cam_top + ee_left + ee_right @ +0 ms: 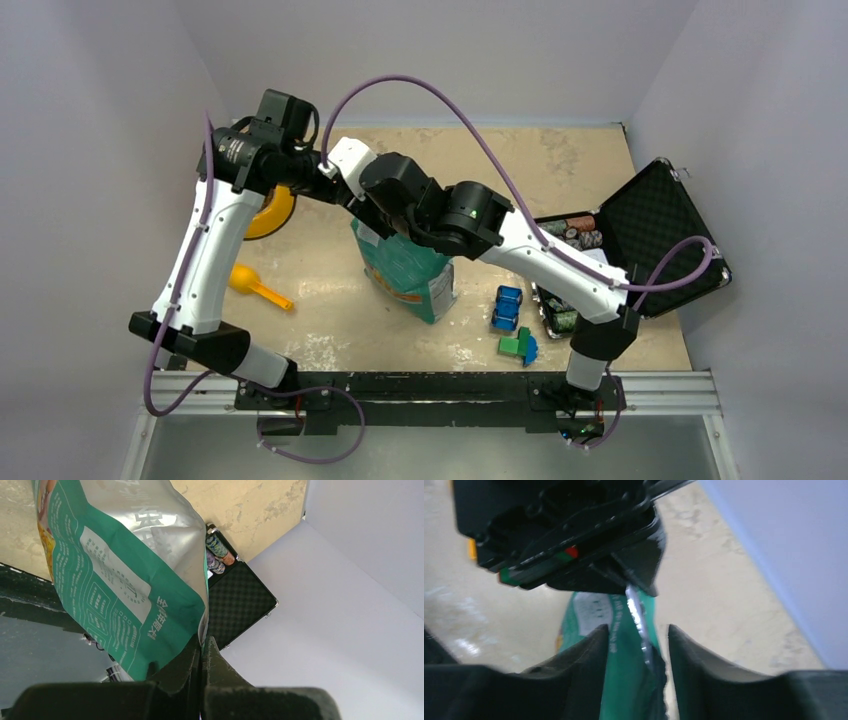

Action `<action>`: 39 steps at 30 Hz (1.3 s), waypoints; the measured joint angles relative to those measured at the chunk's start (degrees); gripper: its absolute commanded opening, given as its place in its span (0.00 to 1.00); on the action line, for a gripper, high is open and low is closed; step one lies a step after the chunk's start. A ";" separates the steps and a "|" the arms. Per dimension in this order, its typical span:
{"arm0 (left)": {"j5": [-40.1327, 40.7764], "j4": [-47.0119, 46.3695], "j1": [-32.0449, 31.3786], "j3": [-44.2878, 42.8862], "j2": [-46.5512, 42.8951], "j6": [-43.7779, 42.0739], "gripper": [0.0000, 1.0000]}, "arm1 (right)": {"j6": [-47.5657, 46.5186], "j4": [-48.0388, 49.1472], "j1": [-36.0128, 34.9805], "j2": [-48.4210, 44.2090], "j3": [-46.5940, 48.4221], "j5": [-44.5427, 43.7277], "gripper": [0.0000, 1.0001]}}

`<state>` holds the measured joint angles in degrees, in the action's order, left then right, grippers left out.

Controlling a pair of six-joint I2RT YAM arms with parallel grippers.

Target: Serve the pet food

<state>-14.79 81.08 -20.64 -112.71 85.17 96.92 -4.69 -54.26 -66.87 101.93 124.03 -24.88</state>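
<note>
The left gripper [202,652] pinched the teal pet food bag [125,580] top; the right gripper [638,637] straddled it with jaws parted, needing a firm opposite pinch.

You are looking at a beige, scuffed tabletop [560,170] with whitish worn patches, boxed in by plain pale grey walls [110,120] behind it and on both sides. Along its near edge runs a metal rail [670,392]. Light is even and soft.
</note>
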 measured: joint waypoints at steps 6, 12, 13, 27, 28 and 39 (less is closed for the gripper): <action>0.17 1.07 0.26 -0.22 -0.31 0.09 0.00 | -3.15 2.54 -1.42 0.26 -0.48 -9.05 0.00; -0.48 1.36 0.20 0.11 -0.87 0.96 0.00 | -1.05 2.12 -1.92 -1.11 -1.81 -8.68 0.00; -0.63 1.49 0.20 0.11 -0.96 1.03 0.00 | -0.09 1.88 -1.84 -1.46 -1.92 -8.13 0.00; -1.46 2.69 0.59 0.15 -1.44 2.99 0.00 | 2.08 2.43 -1.20 -9.77 -12.17 -5.14 0.00; -1.40 2.71 0.59 0.15 -1.44 3.06 0.00 | 2.10 2.54 -1.20 -9.81 -12.26 -5.18 0.00; 0.07 2.54 0.90 0.63 -1.79 4.70 0.00 | 2.86 -0.28 -1.09 -11.74 -15.37 -8.48 0.00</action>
<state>-14.72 83.61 -19.75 -112.07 83.37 101.62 -1.83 -54.54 -67.96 90.19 108.66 -33.36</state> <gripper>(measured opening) 0.022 0.046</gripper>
